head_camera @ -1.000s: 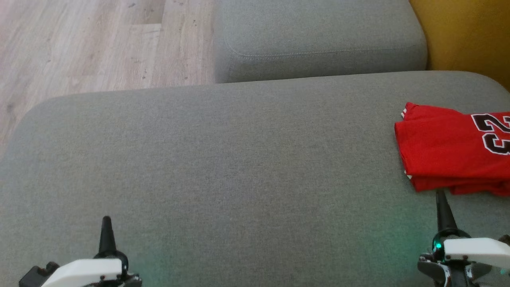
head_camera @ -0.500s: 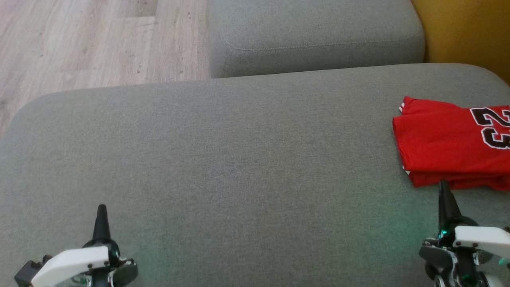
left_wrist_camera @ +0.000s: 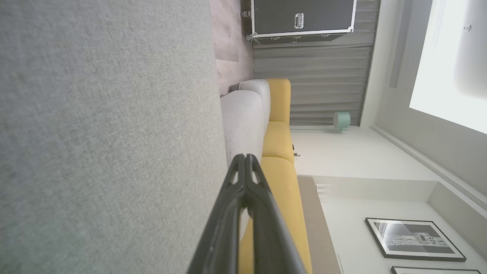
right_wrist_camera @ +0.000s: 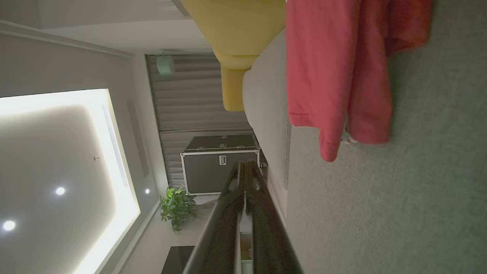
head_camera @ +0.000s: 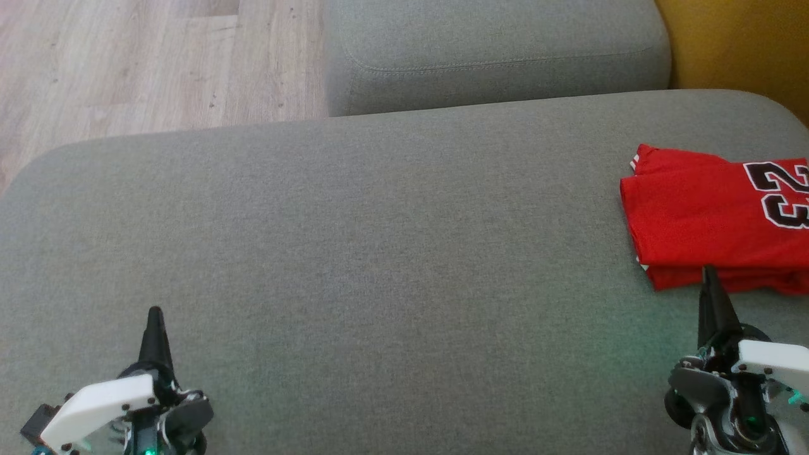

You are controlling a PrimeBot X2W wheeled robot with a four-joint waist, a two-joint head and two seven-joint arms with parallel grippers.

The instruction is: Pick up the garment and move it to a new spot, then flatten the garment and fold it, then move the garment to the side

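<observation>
In the head view, our left pincer (head_camera: 154,316) shows at the lower left. Its two dark fingers are clenched into a single point with nothing between them. It hangs over the grey sofa seat (head_camera: 379,240), with bare fabric on every side of it.

Our right pincer (head_camera: 709,278) shows at the lower right, clenched and empty too. Its tip overlaps the near edge of the red garment (head_camera: 695,215), and we cannot tell whether it touches the cloth. The garment lies folded on the seat, ahead of the right pincer and out to its right, well apart from the left pincer. A black number outlined in white faces up.

Beyond both pincers a second grey cushion (head_camera: 493,57) meets the seat. Pale wooden floor (head_camera: 126,63) lies ahead of the left pincer, and yellow upholstery (head_camera: 739,50) ahead of the right one.

In the left wrist view, we see the left pincer's fingers meeting at their tips. The grey seat runs alongside them. Past the tips stand the yellow upholstery, a grey curtain (left_wrist_camera: 323,76), a dark case (left_wrist_camera: 304,15) with metal edges and a framed picture (left_wrist_camera: 414,239).

In the right wrist view, the right pincer's fingers are pressed together and hold nothing. The garment lies ahead of them and off to one side on the seat, its stitched hem clear of the tips. The dark case stands straight beyond the tips, with a green plant (right_wrist_camera: 177,207) beside it.
</observation>
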